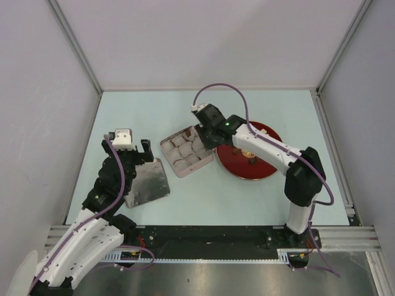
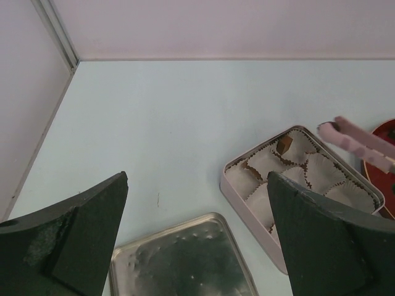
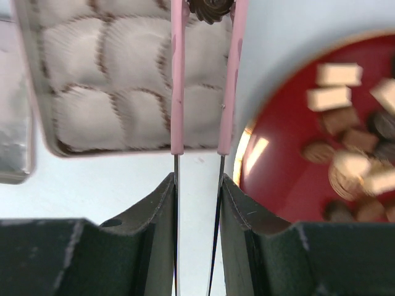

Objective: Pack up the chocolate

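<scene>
Pink tweezers [image 3: 177, 92] clenched in right gripper [image 3: 199, 185], pinching chocolate [image 3: 210, 9] at frame top over tin [image 3: 111, 152]; left gripper [image 2: 197, 185] splayed, empty.

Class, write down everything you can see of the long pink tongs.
The pink tongs are two slim, straight arms, plastic-looking, with thin metal strips running back into the right hand, which clamps them. Their tips pinch a dark brown ridged chocolate, held over the square tin of white paper cups.
</scene>
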### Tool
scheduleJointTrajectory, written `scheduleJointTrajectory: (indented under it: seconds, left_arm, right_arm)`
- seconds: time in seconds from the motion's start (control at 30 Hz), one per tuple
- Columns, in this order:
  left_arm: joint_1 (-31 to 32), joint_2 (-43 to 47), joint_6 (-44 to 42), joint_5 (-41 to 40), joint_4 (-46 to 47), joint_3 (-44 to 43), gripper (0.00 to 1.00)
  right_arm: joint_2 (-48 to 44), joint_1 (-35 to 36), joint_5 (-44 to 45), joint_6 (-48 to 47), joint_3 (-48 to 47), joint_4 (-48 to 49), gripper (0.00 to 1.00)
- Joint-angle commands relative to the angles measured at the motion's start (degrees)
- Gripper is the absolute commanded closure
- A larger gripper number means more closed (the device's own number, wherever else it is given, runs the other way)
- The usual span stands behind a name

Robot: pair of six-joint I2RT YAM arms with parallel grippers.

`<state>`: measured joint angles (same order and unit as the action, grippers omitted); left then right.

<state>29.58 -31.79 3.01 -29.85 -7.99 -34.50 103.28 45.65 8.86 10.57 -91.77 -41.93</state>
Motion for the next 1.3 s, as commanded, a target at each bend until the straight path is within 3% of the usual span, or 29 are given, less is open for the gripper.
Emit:
scheduleJointTrajectory:
  seconds: [0.0, 0.5, 1.27]
  left_arm:
    - [-0.3, 1.2, -0.1, -1.2, 1.7, 0.0, 0.0]
    - [-0.3, 1.9, 0.1, -0.6, 1.8, 0.2, 0.0]
    - [-0.3, 2.0, -0.2, -0.5, 1.9, 0.2, 0.0]
  right_arm:
    - [5.9, 2.3, -2.4, -2.5, -9.2, 1.6, 0.9]
    - [18.7, 3.7, -7.5, -1.8, -19.0, -0.2, 0.89]
    - [20.5, 2.3, -8.2, -2.0, -19.0, 0.0, 0.82]
